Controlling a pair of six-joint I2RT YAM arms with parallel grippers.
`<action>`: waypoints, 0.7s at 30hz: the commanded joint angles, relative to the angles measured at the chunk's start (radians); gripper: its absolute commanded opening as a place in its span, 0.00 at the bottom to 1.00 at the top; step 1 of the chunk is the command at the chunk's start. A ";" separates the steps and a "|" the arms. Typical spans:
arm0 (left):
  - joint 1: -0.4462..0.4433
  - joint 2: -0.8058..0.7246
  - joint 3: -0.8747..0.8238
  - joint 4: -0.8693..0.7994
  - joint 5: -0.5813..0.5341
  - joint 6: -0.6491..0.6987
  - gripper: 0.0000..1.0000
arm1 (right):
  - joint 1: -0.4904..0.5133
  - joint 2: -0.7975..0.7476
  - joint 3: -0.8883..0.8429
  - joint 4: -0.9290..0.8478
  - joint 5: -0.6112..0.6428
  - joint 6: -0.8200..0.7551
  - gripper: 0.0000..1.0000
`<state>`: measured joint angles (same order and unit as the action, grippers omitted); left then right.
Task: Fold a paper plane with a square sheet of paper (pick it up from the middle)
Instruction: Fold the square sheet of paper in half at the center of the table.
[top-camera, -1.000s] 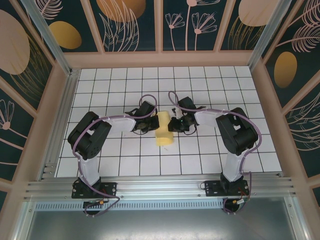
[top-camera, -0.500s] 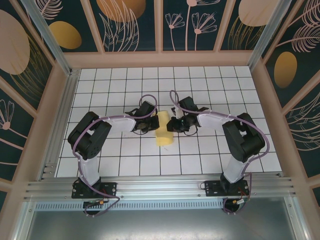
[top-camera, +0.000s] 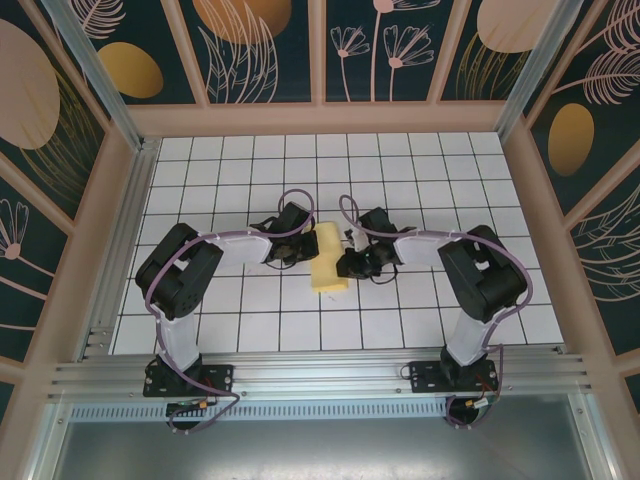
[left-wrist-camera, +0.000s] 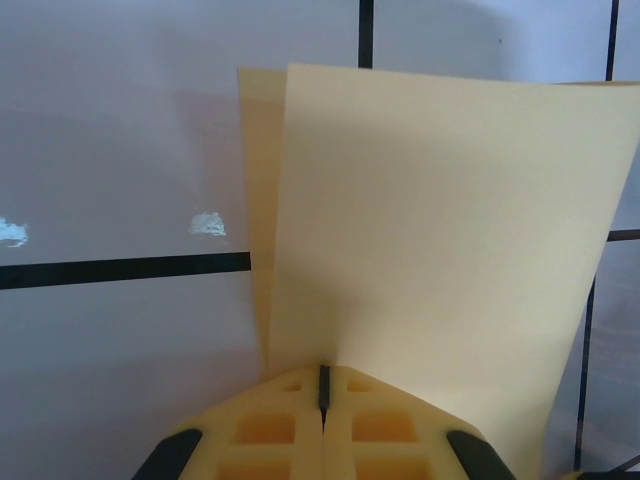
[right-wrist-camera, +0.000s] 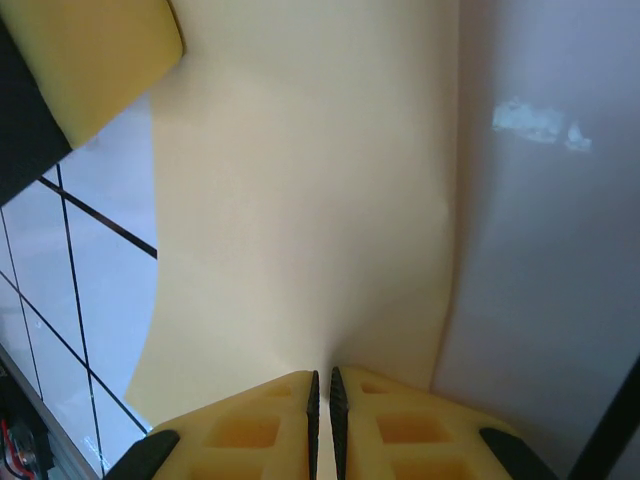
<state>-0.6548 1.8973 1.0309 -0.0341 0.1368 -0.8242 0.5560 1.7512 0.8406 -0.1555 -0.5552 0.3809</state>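
Top external, square sheet of paper (top-camera: 328, 270) seemingly doubled, left claw clamped on it and right claw sliding over it

My right gripper (right-wrist-camera: 322, 378) sits at the bottom centre of the frame, its two yellow fingers (right-wrist-camera: 250, 430) drawn almost together, with only a thin dark slit between them. Under that slit is the sheet of paper (right-wrist-camera: 310, 200), pale yellow and plain, rising from my fingertips to the top edge. Its right edge runs nearly straight up; its left edge curves. In the upper left corner is another yellow finger (right-wrist-camera: 90, 60), black beside it. White tiled floor (right-wrist-camera: 80, 300) with black lines shows lower left, a glare patch (right-wrist-camera: 540, 125) upper right
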 joint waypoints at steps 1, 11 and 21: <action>0.001 0.051 -0.035 -0.108 -0.072 -0.009 0.03 | -0.004 -0.054 -0.077 -0.098 -0.011 0.000 0.16; 0.003 0.048 -0.035 -0.105 -0.069 -0.009 0.03 | -0.003 -0.136 -0.031 -0.088 -0.047 0.037 0.16; 0.003 0.052 -0.039 -0.092 -0.059 -0.017 0.03 | 0.030 -0.035 -0.024 -0.045 -0.044 0.052 0.16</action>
<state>-0.6548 1.8973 1.0306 -0.0334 0.1371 -0.8253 0.5667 1.6924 0.8349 -0.2012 -0.5774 0.4217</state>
